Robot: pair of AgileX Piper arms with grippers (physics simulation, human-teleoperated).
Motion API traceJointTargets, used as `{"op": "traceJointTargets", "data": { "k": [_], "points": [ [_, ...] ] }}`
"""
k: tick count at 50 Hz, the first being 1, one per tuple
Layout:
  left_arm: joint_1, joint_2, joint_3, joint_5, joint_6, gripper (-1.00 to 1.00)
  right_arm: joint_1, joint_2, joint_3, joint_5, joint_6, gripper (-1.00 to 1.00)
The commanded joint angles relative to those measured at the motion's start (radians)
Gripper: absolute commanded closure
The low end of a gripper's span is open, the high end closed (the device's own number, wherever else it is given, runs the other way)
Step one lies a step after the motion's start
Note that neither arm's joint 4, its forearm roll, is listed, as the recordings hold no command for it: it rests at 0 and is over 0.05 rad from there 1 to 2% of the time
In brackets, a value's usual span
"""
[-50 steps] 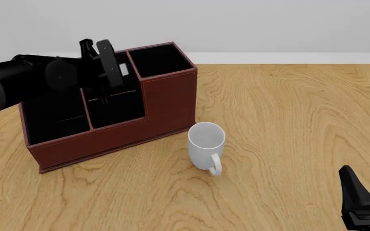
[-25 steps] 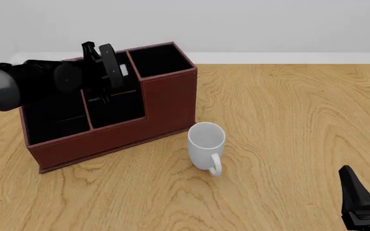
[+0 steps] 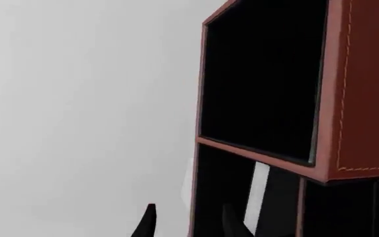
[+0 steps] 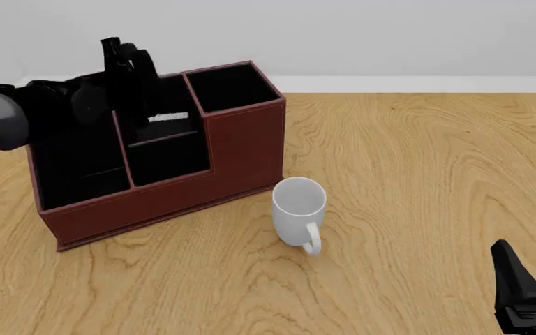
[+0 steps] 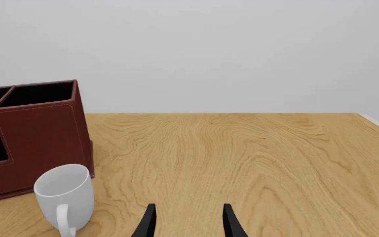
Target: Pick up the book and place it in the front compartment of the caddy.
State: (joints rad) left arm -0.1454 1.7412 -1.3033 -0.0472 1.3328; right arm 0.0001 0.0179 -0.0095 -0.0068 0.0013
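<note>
Front view: the left end effector (image 4: 123, 56), fingers spread and empty, hangs above the caddy (image 4: 156, 188). The book (image 4: 167, 117) stands in the middle column, white page edge upward, apparently in the far slot, not the front compartment (image 4: 168, 157).

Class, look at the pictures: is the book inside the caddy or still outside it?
Inside. The book shows only its white page edge, in the middle column of the caddy, and the left gripper above it is open and holds nothing.

A white mug (image 4: 300, 213) stands upright on the wooden table (image 4: 417, 174), handle facing front
</note>
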Motion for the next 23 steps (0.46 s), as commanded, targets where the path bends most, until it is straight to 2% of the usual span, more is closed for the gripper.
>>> {"op": "traceJointTargets", "data": {
  "k": [1, 3, 4, 13, 19, 23],
  "points": [
    [0.013, -0.011, -0.053, -0.086, 0.025, -1.0, 0.0, 0.0, 0.0, 0.0, 0.0, -1.0],
    [0.022, -0.005, -0.061, -0.121, 0.044, -1.0, 0.0, 0.0, 0.0, 0.0, 0.0, -1.0],
    [0.017, -0.012, -0.078, -0.116, 0.021, -1.0, 0.0, 0.0, 0.0, 0.0, 0.0, -1.0],
    [-0.015, -0.067, -0.05, -0.119, 0.01, -1.0, 0.0, 0.0, 0.0, 0.0, 0.0, -1.0],
    [-0.047, -0.151, -0.023, -0.066, -0.012, -1.0, 0.0, 0.0, 0.0, 0.0, 0.0, -1.0],
    [-0.075, -0.225, 0.03, -0.039, 0.0, -1.0, 0.0, 0.0, 0.0, 0.0, 0.0, -1.0]
  ]
}}
